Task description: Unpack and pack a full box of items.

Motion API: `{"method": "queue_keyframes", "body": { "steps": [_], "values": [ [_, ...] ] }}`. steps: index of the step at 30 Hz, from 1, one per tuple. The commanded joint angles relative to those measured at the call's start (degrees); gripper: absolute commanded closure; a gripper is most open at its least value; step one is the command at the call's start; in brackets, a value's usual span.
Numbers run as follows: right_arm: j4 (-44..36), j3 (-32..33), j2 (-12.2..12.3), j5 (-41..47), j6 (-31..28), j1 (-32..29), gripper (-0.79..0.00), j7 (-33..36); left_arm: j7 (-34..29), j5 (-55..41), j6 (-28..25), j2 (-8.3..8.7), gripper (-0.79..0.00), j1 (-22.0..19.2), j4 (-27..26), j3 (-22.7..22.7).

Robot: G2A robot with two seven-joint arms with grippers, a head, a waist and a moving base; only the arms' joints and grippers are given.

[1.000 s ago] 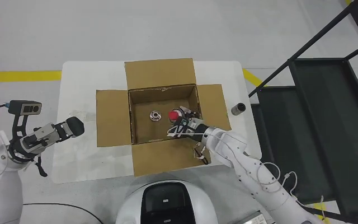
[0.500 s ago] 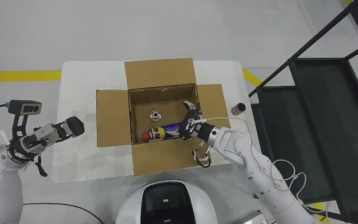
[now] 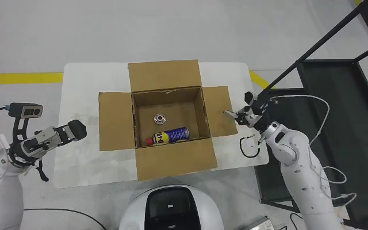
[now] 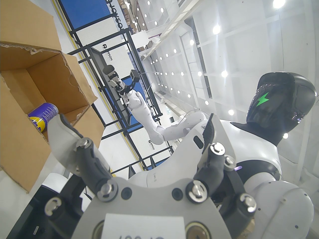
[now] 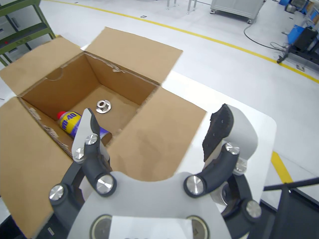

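- Left gripper [image 4: 132, 121]: fingers spread apart, holding nothing. It sits over the left edge of the table [image 3: 80, 86], well apart from the box [image 3: 164, 75].
- Right gripper [image 5: 155, 110]: fingers [image 5: 219, 125] spread apart, holding nothing. It sits over the table, just beside the box's right flap.
- Spray can [image 3: 171, 136]: lies on its side on the box floor along the near wall, red cap toward the left. It is well apart from both sets of fingers.
- Metal fitting [image 3: 159, 119]: 1 piece on the box floor, just beyond the can and not touching it.
- Box: all 4 flaps are folded outward.
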Motion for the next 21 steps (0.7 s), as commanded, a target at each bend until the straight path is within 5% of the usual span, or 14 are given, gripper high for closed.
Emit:
{"method": "queue_keyframes", "body": {
  "steps": [1,21],
  "values": [
    [4.62,0.61,0.10,0.33,0.20,1.34,-0.785,-0.23,0.00,0.00,0.00,0.00,-0.785,0.00,0.00,0.00],
    [42.90,-7.29,-1.19,-5.34,6.40,20.31,-0.785,-7.16,0.00,0.00,0.00,0.00,-0.785,0.00,0.00,0.00]
  ]
}}
